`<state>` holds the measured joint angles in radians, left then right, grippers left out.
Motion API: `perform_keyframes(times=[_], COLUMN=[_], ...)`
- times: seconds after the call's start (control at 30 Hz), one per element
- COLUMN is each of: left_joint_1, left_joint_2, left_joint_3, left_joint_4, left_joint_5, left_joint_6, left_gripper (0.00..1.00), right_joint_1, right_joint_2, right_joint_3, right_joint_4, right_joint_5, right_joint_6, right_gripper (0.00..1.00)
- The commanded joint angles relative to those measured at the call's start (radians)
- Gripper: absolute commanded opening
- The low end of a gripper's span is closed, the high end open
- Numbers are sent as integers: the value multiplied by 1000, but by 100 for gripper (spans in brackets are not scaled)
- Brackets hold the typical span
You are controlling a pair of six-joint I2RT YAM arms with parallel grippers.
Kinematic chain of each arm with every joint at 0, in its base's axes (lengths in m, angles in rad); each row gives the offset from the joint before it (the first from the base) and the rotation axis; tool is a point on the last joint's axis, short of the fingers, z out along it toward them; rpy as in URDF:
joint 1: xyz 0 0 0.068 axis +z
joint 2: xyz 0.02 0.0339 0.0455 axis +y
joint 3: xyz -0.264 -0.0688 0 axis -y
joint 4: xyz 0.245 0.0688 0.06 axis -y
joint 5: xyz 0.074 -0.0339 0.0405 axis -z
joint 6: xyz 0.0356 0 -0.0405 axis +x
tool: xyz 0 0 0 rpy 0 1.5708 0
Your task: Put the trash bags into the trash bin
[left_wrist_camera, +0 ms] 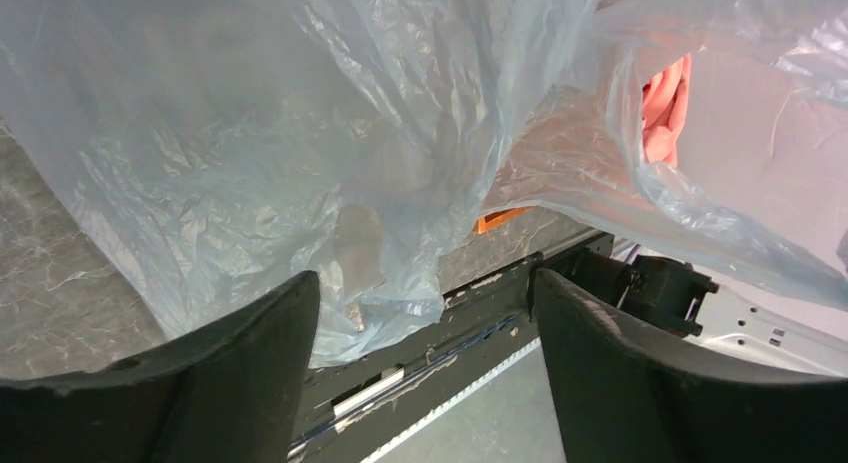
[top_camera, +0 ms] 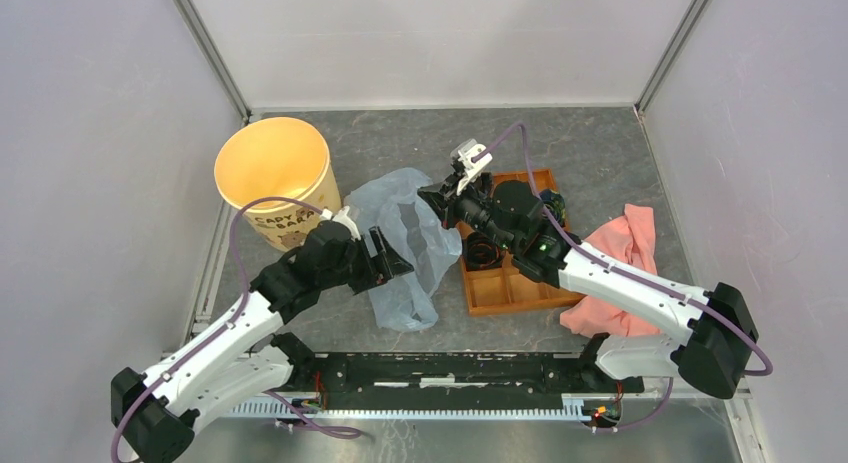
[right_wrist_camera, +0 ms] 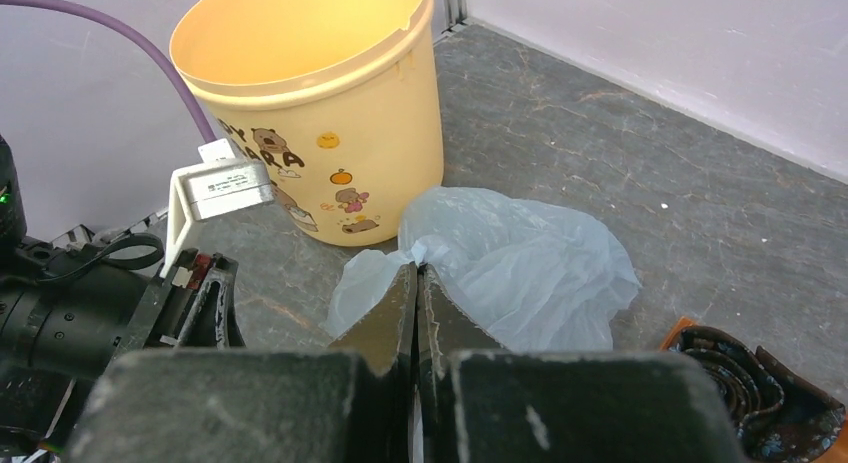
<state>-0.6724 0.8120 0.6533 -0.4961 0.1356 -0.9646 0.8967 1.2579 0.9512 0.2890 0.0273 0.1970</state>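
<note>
The right gripper [right_wrist_camera: 417, 288] has its 2 fingers pressed together, pinching an edge of the trash bag [right_wrist_camera: 520, 268]. The left gripper [left_wrist_camera: 425, 358] gapes wide, with bag film hanging just ahead of it, ungripped. The bag spreads between both arms, just beside the trash bin [top_camera: 272, 173] and outside it.

The grey table [top_camera: 600, 153] is carrying an orange tray [top_camera: 500, 288]. A bag [top_camera: 410, 273] is lying just left of the tray, a bin [top_camera: 290, 223] is standing farther left, and a pink cloth [top_camera: 625, 248] is lying just right.
</note>
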Motion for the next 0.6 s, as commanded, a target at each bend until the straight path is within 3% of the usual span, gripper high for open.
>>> perform_keyframes(times=[0.0,0.37,0.57], left_joint_1=[3,4,4], left_joint_2=[-27,-78,-104], left_joint_3=[-4,38,46], left_joint_4=[105,8,-21], left_joint_5=[17,-158,-207], left_joint_6=[-56,-44,-42], left_gripper=[79,24,4], right_joint_1=[3,3,2], right_joint_2=[-32,-47,-51], right_joint_3=[30,-3,-16], right_joint_4=[9,1,-1], right_joint_5=[22,6,1], right_joint_6=[-4,25,27], right_gripper=[1,1,1])
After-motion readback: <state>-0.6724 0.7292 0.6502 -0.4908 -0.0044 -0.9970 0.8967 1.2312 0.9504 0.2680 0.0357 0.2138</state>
